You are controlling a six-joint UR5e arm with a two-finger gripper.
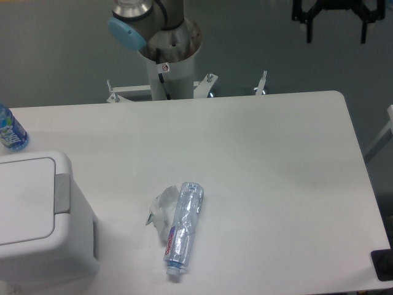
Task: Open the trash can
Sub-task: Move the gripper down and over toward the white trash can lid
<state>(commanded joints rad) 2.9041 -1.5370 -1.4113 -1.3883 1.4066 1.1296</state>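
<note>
White table (rounded corners), grey wall behind.

crushed clear bottle lying on white table | crumpled wrapper touching | blue bottle left edge

Trash can at 8 o'clock – white body and lid, grey push tab. Table white, plain, no pattern. Crushed bottle nr centre-bottom – clear, red/white label. Blue bottle at 9 o'clock. Arm base at 12 – white, w/ light-blue cap. Gripper at 1 o'clock, black.
</note>
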